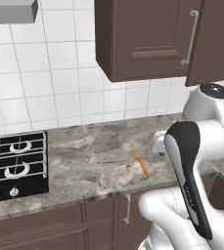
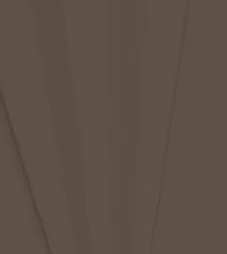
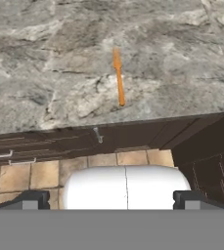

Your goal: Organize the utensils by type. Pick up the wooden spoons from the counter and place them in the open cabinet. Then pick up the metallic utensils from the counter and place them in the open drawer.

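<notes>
A slim bright orange utensil (image 1: pixel 142 162) lies on the grey-brown marbled counter (image 1: pixel 94 146), close to its front edge. In the hand view the same orange utensil (image 3: pixel 118 78) lies lengthwise on the counter (image 3: pixel 45 58), ahead of and above my gripper (image 3: pixel 111 201). The gripper is open, its two dark fingertips (image 3: pixel 35 200) stand wide apart, and nothing is between them. It hovers out in front of the counter edge, well apart from the utensil. The wooden spoons are out of view. A dark brown wall cabinet (image 1: pixel 147 39) hangs above the counter; its inside is hidden.
A black gas hob (image 1: pixel 15 166) sits in the counter at the left. A brown door panel (image 1: pixel 212 41) juts out at the upper right, and a flat brown wood surface (image 2: pixel 113 127) stands close before the right base camera. Lower cabinets (image 3: pixel 45 146) and tiled floor (image 3: pixel 35 176) lie below.
</notes>
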You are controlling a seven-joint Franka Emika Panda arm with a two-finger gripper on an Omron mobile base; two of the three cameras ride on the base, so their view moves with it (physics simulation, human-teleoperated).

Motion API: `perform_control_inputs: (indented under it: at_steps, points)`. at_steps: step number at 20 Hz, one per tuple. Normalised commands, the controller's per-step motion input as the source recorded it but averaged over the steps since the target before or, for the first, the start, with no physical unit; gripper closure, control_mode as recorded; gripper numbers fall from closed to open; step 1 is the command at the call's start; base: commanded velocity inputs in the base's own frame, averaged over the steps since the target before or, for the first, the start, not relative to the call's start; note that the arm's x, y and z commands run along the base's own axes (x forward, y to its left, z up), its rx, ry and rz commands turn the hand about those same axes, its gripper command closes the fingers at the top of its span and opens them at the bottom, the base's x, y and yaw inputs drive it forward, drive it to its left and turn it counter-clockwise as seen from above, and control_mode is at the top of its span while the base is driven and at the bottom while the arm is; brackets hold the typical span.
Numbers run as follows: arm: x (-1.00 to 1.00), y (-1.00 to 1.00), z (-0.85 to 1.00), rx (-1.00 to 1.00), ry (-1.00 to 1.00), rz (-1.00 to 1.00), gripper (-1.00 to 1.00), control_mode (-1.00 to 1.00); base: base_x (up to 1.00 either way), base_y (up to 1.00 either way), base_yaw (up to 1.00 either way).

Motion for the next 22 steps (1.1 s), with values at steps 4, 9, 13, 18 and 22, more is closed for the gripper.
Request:
perform_control_inputs:
  at_steps: [4, 9, 13, 18, 22]
  points:
    - [0.00, 0.00, 0.00, 0.00, 0.00, 0.00, -1.00, 1.00, 0.42, 0.00, 0.00]
    - [0.00, 0.00, 0.00, 0.00, 0.00, 0.00, -1.00, 1.00, 0.19, -0.02, 0.00]
    - [0.00, 0.00, 0.00, 0.00, 0.00, 0.00, -1.00, 1.00, 0.00, -0.08, 0.00]
    - [0.00, 0.00, 0.00, 0.00, 0.00, 0.00, -1.00, 1.00, 0.01, -0.05, 0.00]
    - [0.19, -0.12, -0.33, 0.00, 0.11, 0.00, -1.00, -1.00, 0.00, 0.00, 0.00]
